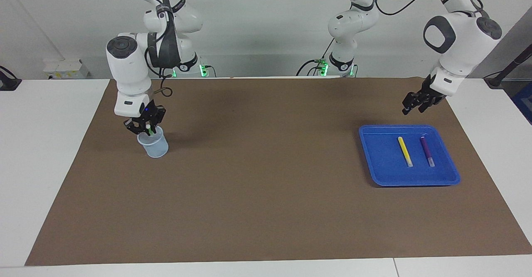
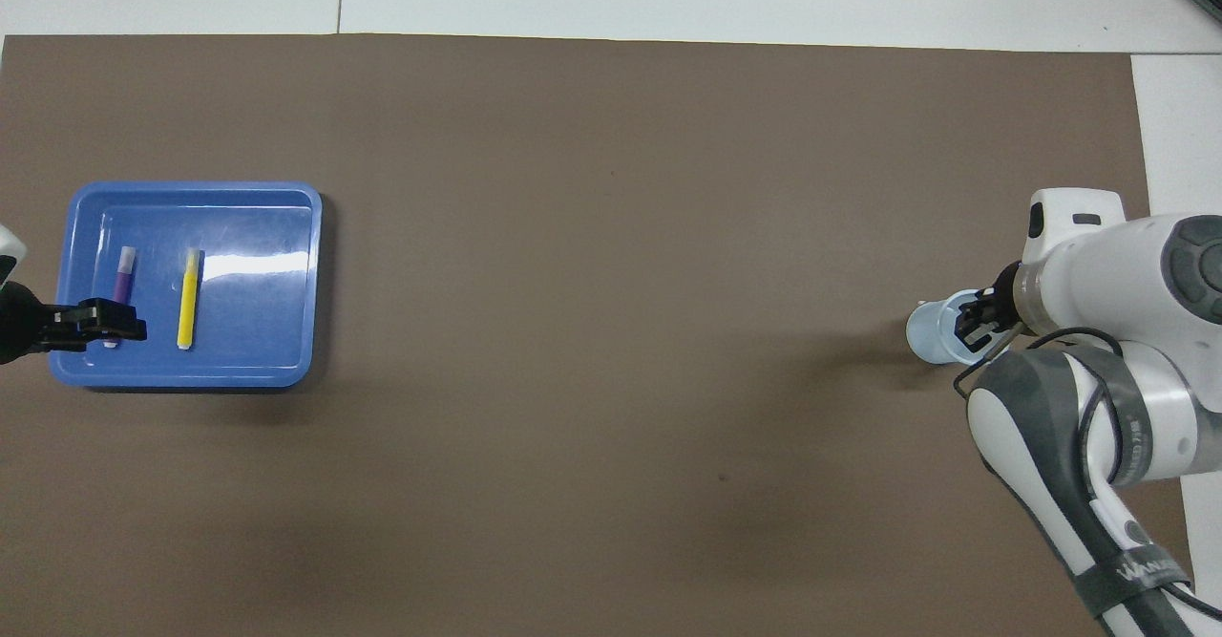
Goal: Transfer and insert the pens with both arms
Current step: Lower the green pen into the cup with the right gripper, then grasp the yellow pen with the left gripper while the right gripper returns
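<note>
Brown mat (image 1: 266, 194): spreads over most of the white table (image 1: 41, 165) and fills the middle of both views.
Right arm (image 1: 129, 69): comes down at the upper left of the facing view and enters at the right edge of the overhead view.
Left arm (image 1: 461, 32): upper right of the facing view; only its tip shows at the left edge of the overhead view.
Blue tray (image 1: 374, 160): right of centre in the facing view, left edge of the overhead view.
Cup (image 1: 158, 148): pale and see-through, standing upright at the left of the facing view.
Right gripper (image 1: 146, 128): directly over the cup's mouth; whether its fingers grip or have let go cannot be told.
Left gripper (image 1: 412, 105): in the air over the tray; fingers apart, holding nothing.
Yellow pen (image 1: 405, 151): lying flat in the tray.
Purple pen (image 1: 427, 150): flat in the tray beside the yellow one, not touching it.
Green pen (image 1: 149, 130): near upright between the right gripper's fingers, its lower end inside the cup.
</note>
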### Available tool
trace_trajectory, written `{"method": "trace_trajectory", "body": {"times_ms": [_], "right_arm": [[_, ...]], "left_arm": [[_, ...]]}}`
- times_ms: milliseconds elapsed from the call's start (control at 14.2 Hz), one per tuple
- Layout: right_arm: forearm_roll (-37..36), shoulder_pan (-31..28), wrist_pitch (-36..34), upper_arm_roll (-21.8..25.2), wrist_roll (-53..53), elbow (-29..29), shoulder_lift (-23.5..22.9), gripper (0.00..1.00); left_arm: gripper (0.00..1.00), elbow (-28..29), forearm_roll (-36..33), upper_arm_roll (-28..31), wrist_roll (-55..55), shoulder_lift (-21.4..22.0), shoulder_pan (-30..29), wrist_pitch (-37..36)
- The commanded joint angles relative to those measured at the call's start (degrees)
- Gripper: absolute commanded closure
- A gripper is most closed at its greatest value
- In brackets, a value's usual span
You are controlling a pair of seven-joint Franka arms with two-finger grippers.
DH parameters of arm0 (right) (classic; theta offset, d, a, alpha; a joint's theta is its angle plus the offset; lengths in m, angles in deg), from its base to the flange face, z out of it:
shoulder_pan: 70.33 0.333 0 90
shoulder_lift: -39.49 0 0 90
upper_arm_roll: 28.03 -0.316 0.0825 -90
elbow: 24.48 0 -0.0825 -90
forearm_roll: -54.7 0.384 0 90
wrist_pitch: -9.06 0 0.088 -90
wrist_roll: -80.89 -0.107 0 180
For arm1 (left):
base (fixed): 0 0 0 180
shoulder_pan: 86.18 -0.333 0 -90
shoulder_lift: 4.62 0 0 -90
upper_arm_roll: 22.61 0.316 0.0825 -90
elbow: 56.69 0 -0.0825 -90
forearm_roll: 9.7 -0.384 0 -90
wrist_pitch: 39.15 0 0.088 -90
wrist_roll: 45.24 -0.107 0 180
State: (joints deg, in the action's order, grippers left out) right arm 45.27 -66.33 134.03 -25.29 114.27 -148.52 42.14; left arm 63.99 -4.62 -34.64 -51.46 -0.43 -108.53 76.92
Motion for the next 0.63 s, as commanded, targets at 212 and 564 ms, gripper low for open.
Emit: {"method": "trace_trajectory", "body": {"times_ms": [212, 564], "right_arm": [[-0.6, -1.1, 0.8, -0.8, -1.0, 1.0, 1.6, 0.0], [7.8, -0.7, -3.0, -2.7, -5.9, 7.9, 1.8, 0.0]], "left_arm": [[0.26, 0.0, -3.8, -0.4, -0.9, -8.4, -0.9, 10.8], [0.26, -1.1, -4.1, -0.4, -0.8, -16.4, -0.6, 19.7]]}}
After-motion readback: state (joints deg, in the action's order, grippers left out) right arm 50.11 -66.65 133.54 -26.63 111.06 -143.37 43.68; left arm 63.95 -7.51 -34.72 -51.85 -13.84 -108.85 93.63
